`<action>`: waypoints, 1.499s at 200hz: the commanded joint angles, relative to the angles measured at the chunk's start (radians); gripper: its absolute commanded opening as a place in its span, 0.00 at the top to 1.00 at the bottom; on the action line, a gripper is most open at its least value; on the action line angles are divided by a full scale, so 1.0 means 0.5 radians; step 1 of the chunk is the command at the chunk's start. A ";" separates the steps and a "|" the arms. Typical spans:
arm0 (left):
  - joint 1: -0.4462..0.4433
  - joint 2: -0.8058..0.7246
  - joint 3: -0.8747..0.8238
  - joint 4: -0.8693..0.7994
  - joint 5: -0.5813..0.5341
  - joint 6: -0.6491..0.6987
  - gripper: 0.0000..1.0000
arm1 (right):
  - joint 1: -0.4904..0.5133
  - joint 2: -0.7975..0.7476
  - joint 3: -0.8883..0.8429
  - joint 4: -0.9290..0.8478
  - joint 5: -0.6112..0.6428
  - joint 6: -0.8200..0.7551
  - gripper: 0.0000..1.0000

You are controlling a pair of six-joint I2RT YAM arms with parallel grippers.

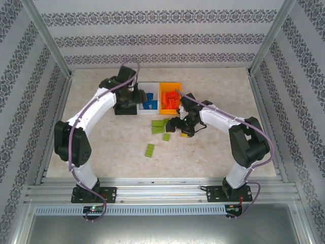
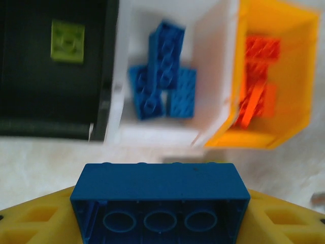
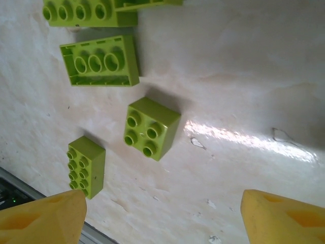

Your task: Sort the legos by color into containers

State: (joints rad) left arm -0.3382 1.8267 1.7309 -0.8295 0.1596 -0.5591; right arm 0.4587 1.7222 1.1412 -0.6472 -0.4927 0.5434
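In the left wrist view my left gripper (image 2: 161,218) is shut on a blue lego (image 2: 160,185), held underside towards the camera between the yellow fingers (image 2: 35,218), just short of the containers. The black bin (image 2: 30,101) holds one lime green lego (image 2: 67,41). Blue legos (image 2: 162,71) lie in the white bin (image 2: 122,76), and orange-red legos (image 2: 259,71) in the orange bin (image 2: 294,91). My right gripper (image 3: 162,213) hangs open over bare table. Beyond it lie lime green legos: a square one (image 3: 151,127), a small one (image 3: 87,165) and an upturned one (image 3: 99,61).
From above, the left gripper (image 1: 133,99) is at the bins at the back of the table and the right gripper (image 1: 185,129) is beside the green legos (image 1: 158,125). One green lego (image 1: 150,150) lies apart, nearer the front. Metal frame rails edge the table.
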 commanded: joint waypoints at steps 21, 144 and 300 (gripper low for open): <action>0.025 0.447 0.545 -0.263 0.041 0.159 0.37 | -0.067 -0.176 -0.133 0.027 0.081 0.032 0.19; 0.083 1.264 1.588 -0.578 0.103 0.262 0.35 | -0.137 -0.495 -0.381 -0.053 0.234 0.131 0.18; 0.093 1.288 1.590 -0.581 0.157 0.240 0.22 | -0.131 -0.537 -0.434 -0.049 0.245 0.179 0.14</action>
State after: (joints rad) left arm -0.2989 2.4626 2.4954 -1.0702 0.2321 -0.4484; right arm 0.3946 1.4681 0.9310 -0.6548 -0.3817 0.6258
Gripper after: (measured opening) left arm 0.779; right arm 0.854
